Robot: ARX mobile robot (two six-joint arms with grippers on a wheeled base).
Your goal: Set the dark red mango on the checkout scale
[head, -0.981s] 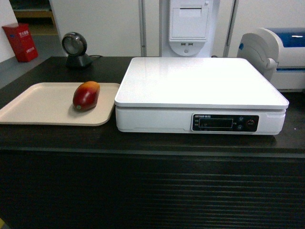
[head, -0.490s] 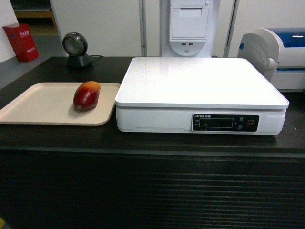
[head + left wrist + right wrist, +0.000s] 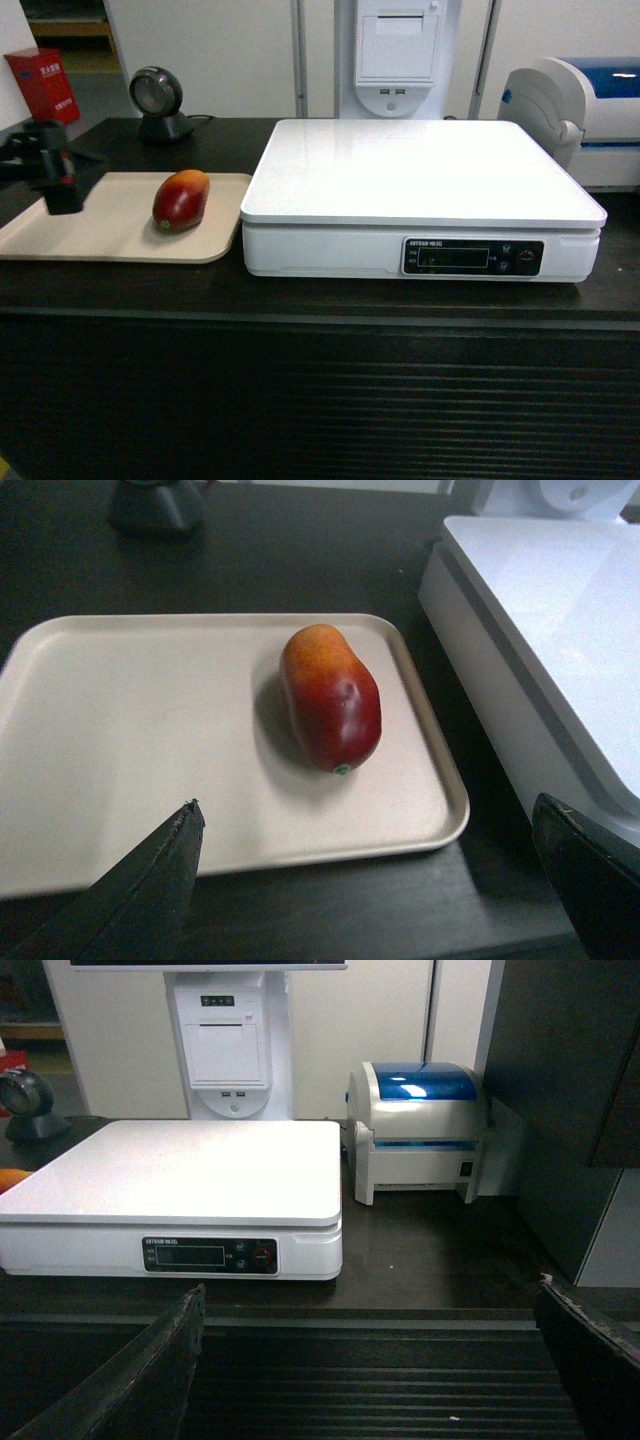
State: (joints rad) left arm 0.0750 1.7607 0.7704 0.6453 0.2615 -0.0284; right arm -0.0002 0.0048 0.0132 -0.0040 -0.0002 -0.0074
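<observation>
Left hand in at far left edge of head view: dark body with a red mark, black cabling trailing off frame, fingers pointing down and right. Only this end of the left arm is in frame. In left wrist view its two black fingers sit at the lower corners, tips spread wide, nothing between them, touching nothing

Right hand absent from head view. Right wrist view shows both dark fingers at the lower corners, likewise spread wide and holding nothing. Camera looks level and forward, so the wrist is roughly horizontal, held low
</observation>
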